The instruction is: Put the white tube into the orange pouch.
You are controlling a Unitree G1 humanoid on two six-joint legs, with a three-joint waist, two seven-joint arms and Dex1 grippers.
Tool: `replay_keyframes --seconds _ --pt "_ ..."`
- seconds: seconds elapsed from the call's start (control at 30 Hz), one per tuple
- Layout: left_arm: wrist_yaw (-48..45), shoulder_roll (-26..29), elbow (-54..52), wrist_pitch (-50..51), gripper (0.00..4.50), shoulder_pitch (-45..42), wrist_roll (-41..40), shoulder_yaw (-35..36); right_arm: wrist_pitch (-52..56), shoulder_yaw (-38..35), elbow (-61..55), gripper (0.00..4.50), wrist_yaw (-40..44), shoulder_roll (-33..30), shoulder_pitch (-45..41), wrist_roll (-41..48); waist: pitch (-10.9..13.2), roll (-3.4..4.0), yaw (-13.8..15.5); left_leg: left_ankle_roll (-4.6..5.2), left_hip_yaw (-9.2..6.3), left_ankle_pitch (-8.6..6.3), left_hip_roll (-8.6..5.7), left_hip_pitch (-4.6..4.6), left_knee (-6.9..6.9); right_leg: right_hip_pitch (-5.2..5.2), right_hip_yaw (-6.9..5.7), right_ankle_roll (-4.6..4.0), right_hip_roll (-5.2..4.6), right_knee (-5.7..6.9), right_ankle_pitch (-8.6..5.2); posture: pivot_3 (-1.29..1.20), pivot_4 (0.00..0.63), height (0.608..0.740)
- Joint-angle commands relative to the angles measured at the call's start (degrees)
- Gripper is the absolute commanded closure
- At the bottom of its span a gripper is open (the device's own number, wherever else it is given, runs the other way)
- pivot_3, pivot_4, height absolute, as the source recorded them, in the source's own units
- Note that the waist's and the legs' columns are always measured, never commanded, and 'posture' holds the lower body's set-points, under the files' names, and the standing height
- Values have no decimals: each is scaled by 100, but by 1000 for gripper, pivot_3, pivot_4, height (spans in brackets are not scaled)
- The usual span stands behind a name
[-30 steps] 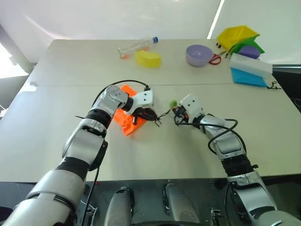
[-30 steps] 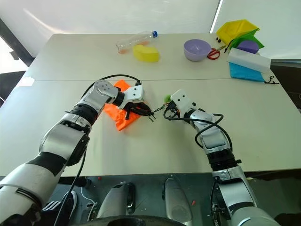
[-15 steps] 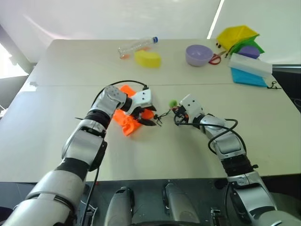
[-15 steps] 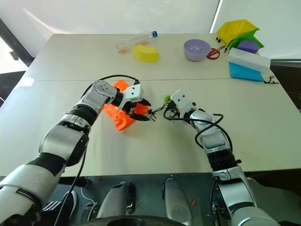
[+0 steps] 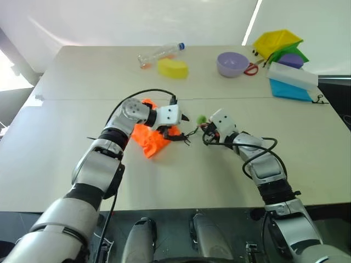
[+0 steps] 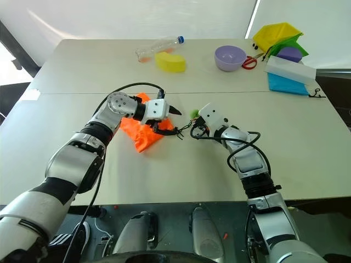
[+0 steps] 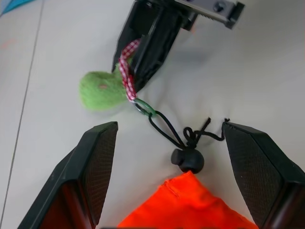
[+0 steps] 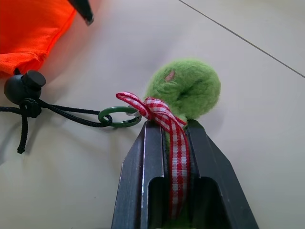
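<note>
Left eye view: orange pouch [image 5: 153, 138] crumpled on bench [image 5: 181, 181], left fingers [image 7: 100, 162] spread wide just over its mouth end, holding nothing. Right of pouch, black cord [image 8: 62, 114] to green ring. Farther right, right fingers [image 8: 152, 157] clamped on checked ribbon [image 8: 174, 138] beside green pompom [image 8: 188, 88].

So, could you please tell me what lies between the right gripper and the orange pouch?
In the left wrist view, the right gripper pinches a checked ribbon; a green ring, black cord and black toggle lead to the orange pouch.
</note>
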Motion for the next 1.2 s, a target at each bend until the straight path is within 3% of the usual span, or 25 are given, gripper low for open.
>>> replay_keyframes --seconds 0.03,0.4,0.5,1.0,1.1,1.2 --pt "283 162 -11 -317 769 -41 401 -270 -106 -111 -91 4500 -4 -24 -141 7 0 0 3 0 -1 0 0 0 0 0 -1 0 1 0 0 0 150 740" --pt "492 33 180 92 769 -59 499 -324 -137 -80 -20 4500 1 22 -214 -12 -1 0 7 0 -1 0 1 0 42 16 0 -1 0 7 1 0 150 740" --pt "413 -6 182 150 1500 -31 413 -248 -132 -83 -35 4500 5 14 -207 -12 -1 0 16 0 -1 0 0 1 49 21 0 -2 -2 7 1 0 150 740" --pt "484 -218 307 839 1500 -134 200 34 -133 -150 88 4500 -150 76 -304 -17 -1 0 43 0 -1 0 0 0 51 23 0 0 -3 7 2 0 150 740" --pt "538 -235 305 899 2334 -117 213 68 -160 -115 95 4500 -152 53 -288 -41 0 0 38 0 -2 0 0 0 49 22 -1 2 -3 6 2 0 150 740" --pt "507 -252 289 898 2334 -84 229 75 -134 -120 50 4500 -153 59 -262 -22 -1 0 37 0 -2 0 0 0 49 22 -1 2 -3 6 2 0 150 740"
